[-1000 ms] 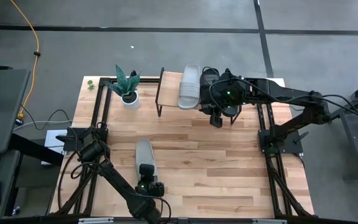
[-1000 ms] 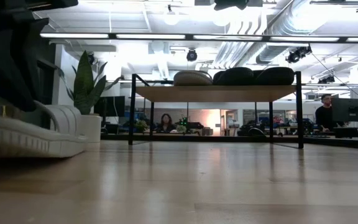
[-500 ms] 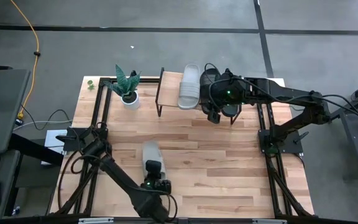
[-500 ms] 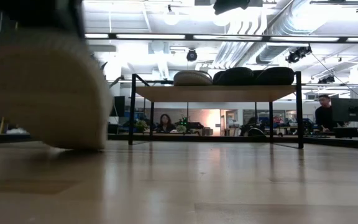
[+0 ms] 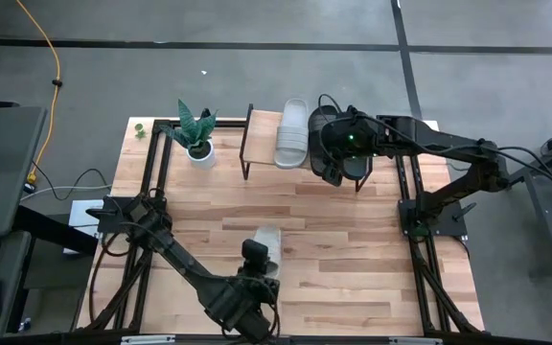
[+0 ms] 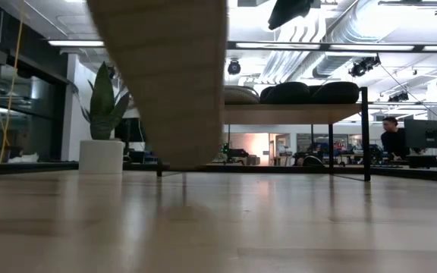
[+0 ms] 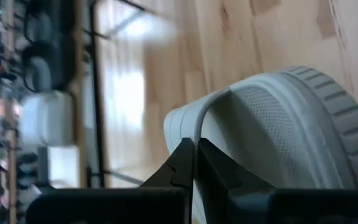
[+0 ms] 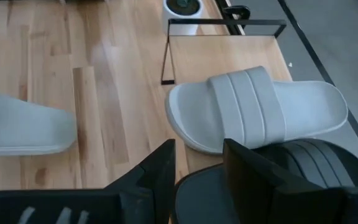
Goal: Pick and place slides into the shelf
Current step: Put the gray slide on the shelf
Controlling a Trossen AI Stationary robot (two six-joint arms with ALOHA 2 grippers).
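Observation:
My left gripper point(image 5: 256, 253) point(image 7: 194, 144) is shut on a pale grey-green slide point(image 5: 268, 240) point(image 7: 278, 130), which it carries above the near middle of the table. In the low view that slide's ribbed sole point(image 6: 169, 76) fills the upper left. The shelf point(image 5: 262, 129) point(image 6: 279, 114) stands at the far edge. Another pale slide point(image 5: 292, 132) point(image 8: 253, 109) and two black slides point(image 5: 345, 153) point(image 6: 309, 92) rest sole-down on its plank. My right gripper point(image 5: 330, 171) point(image 8: 197, 165) is open above the black slides and touches nothing. My left gripper pinches the edge of the pale slide's strap point(image 7: 199, 121) between its two fingers. The fingers come slanting down from the table's near side. The slide is lifted clear of the table and steeply tilted. It hangs below the fingers with its sole point(image 6: 180, 114) toward the near edge.
A potted plant point(image 5: 197, 134) point(image 6: 103, 144) stands at the far left beside the shelf. Black frame rails point(image 5: 156, 172) run along both table sides. People sit at desks in the room behind. Bare wood point(image 5: 353, 249) lies between the carried slide and the shelf.
My left gripper has risen and gone toward the table's right edge with the pale slide. The slide lay flat on the table before. Now it is lifted clear and tipped up, its sole toward the near edge.

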